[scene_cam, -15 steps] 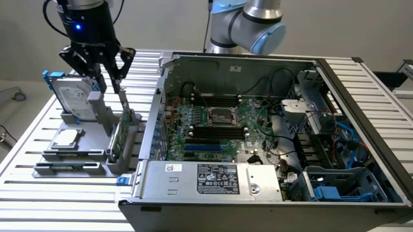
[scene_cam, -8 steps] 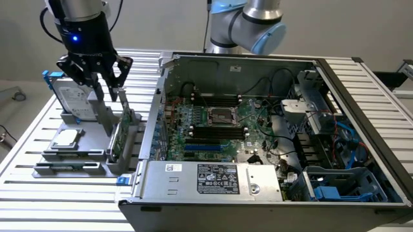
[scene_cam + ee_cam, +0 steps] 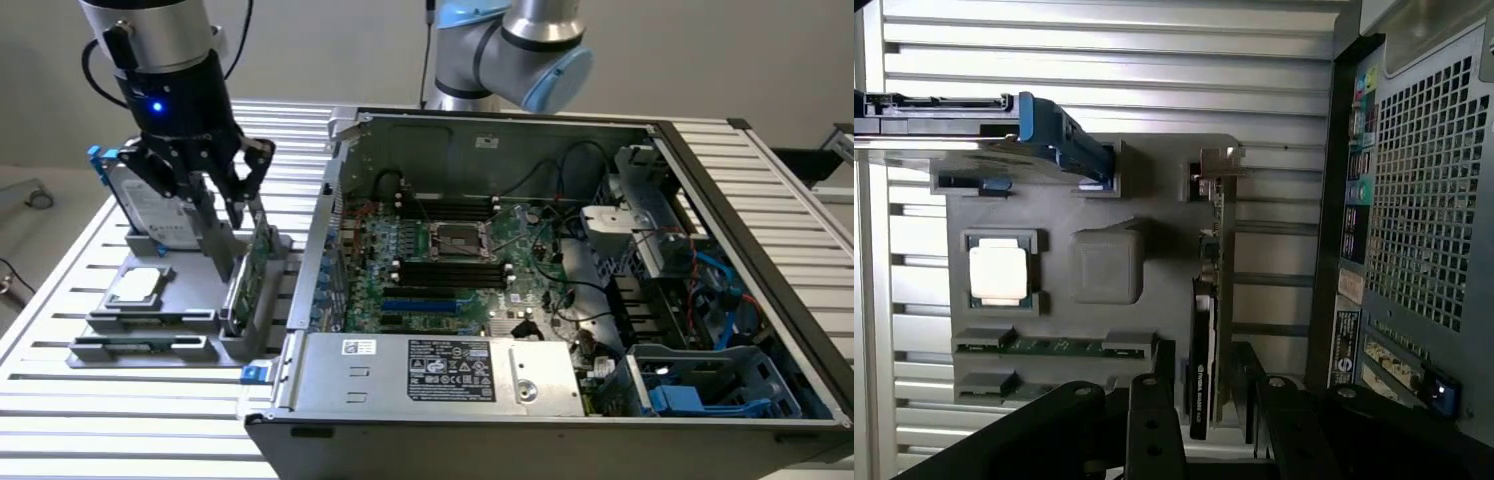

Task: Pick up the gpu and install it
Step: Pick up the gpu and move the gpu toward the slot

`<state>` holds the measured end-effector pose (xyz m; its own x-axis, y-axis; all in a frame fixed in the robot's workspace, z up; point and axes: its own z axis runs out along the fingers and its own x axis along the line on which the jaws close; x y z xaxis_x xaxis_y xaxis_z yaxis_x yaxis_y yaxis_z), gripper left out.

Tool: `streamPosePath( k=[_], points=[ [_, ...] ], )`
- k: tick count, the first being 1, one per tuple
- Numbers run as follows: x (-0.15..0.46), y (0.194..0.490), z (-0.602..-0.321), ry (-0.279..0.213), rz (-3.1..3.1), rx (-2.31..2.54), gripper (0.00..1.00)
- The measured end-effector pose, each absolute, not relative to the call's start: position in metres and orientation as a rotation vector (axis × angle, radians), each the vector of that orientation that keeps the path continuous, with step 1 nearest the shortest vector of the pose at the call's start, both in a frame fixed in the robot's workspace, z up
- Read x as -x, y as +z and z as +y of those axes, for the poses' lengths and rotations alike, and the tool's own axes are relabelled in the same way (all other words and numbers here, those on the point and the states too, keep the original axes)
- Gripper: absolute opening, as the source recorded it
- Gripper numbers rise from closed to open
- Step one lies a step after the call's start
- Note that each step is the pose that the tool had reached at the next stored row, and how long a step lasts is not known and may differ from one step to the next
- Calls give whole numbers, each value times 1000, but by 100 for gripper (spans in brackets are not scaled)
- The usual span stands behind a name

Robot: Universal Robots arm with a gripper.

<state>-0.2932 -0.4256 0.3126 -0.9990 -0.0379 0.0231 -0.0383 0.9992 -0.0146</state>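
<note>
Claw [image 3: 220,205] stood spread, fingers [image 3: 1152,425] straddling the gpu [image 3: 1204,340], not yet pinching; card stood on edge in grey holder [image 3: 1104,190] on the surface [image 3: 54,400]. Judgement: centre card between fingers, keep wrist square, close evenly on flat faces

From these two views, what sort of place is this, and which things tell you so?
Probably a robotics lab bench for computer assembly: an open computer case shows its motherboard, a grey fixture holds the gpu upright, and a robot arm's open gripper hangs over that card.
</note>
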Motion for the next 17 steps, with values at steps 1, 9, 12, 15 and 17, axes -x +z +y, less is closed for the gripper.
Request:
streamPosePath(
  k=[1,9,12,15,17],
  points=[
    [293,311,-426,24,-3118,-64,36],
    [291,296,-426,24,-3117,-91,36],
    [290,291,-426,24,-3117,-99,36],
    [290,285,-426,24,-3117,-110,36],
    [290,282,-426,24,-3117,-119,36]
  ],
)
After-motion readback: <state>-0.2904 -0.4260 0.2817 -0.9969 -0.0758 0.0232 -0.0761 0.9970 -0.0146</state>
